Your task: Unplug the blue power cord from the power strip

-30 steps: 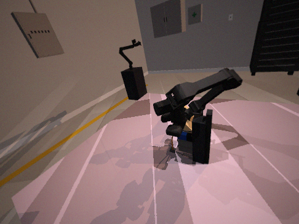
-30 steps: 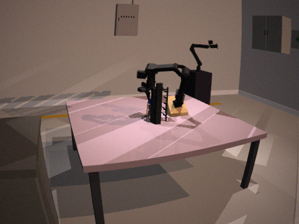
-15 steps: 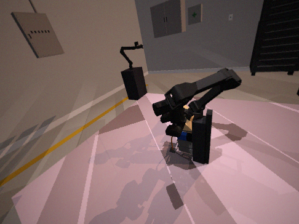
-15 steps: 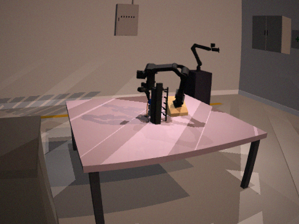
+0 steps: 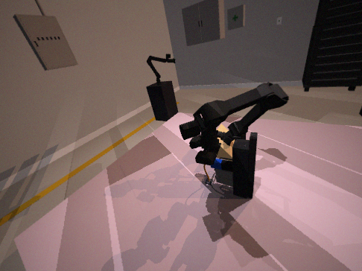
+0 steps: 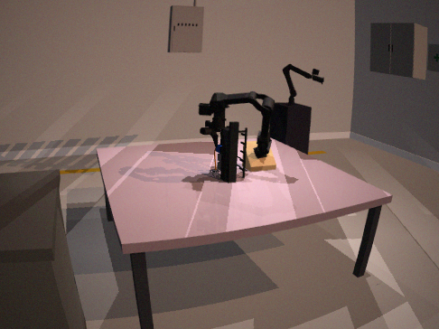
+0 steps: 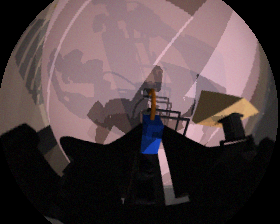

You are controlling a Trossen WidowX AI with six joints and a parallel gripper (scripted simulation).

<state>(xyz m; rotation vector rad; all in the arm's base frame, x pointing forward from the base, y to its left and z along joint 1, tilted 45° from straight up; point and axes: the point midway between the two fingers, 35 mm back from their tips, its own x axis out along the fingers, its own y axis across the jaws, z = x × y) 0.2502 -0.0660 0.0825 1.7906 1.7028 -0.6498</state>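
The blue plug is between the fingers of my gripper, which is shut on it. An orange cord runs from the plug down toward the table. The power strip appears as an upright dark block beside the plug, on its right in the top and exterior views. A dark piece lies between the blue part and the strip; whether any of the plug is still seated in the strip cannot be told. The fingers hide part of the plug.
A thin wire rack stands close to the strip. The tan base block is under the arm's foot on the pink table. A second arm on a dark pedestal stands beyond the table.
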